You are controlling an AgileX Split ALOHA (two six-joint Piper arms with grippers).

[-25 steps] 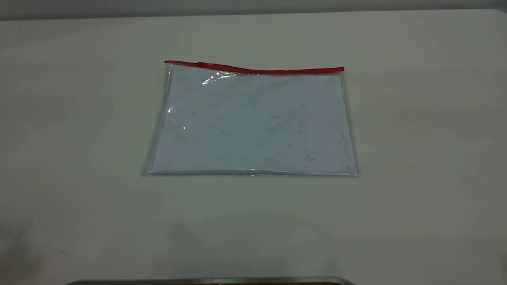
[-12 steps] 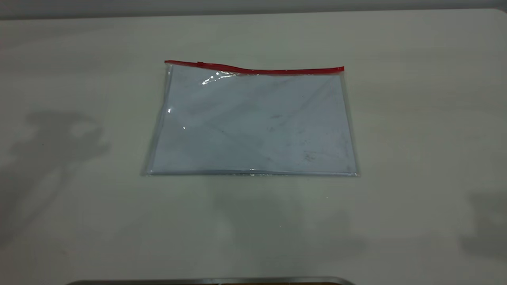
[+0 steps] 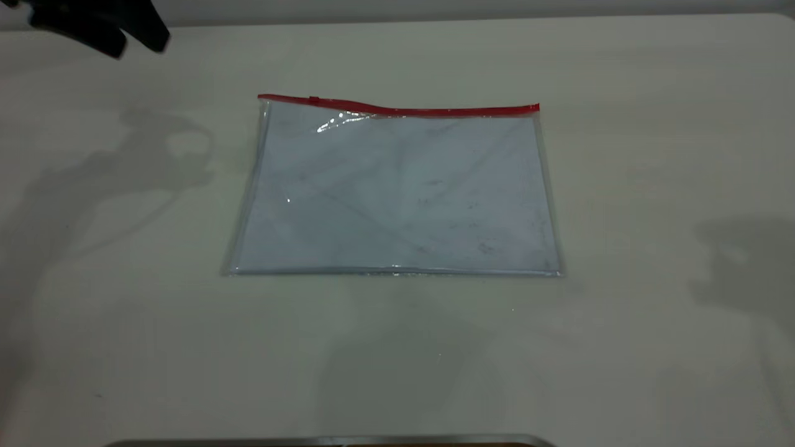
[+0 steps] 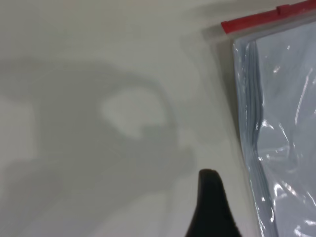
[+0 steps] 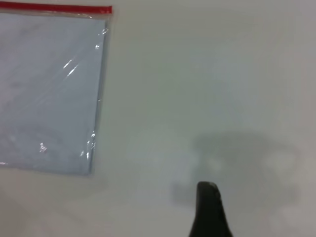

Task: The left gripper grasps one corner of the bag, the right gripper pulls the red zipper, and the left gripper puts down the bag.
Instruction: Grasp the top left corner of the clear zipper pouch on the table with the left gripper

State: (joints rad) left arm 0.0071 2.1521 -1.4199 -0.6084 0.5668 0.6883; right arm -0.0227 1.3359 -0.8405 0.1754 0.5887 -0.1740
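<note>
The bag (image 3: pixel 397 192) lies flat in the middle of the table, with the red zipper (image 3: pixel 422 112) along its far edge and the small slider tab (image 3: pixel 314 99) near the left end. My left gripper (image 3: pixel 141 46) hovers at the far left, above the table and well left of the bag's red-strip corner (image 3: pixel 262 98), open and empty. The left wrist view shows one of its fingers (image 4: pixel 211 197) beside the bag's side edge, the corner (image 4: pixel 226 25) and the tab (image 4: pixel 285 9). In the right wrist view the right gripper's dark tip (image 5: pixel 210 207) is over bare table, away from the bag's other red corner (image 5: pixel 109 9).
The cream table (image 3: pixel 652 186) surrounds the bag on all sides. A grey metal edge (image 3: pixel 329 441) runs along the near side. The arms' shadows fall on the table at left and right.
The left gripper has come into the exterior view at the far left. Both arms' shadows have moved inward towards the bag. The bag has not moved.
</note>
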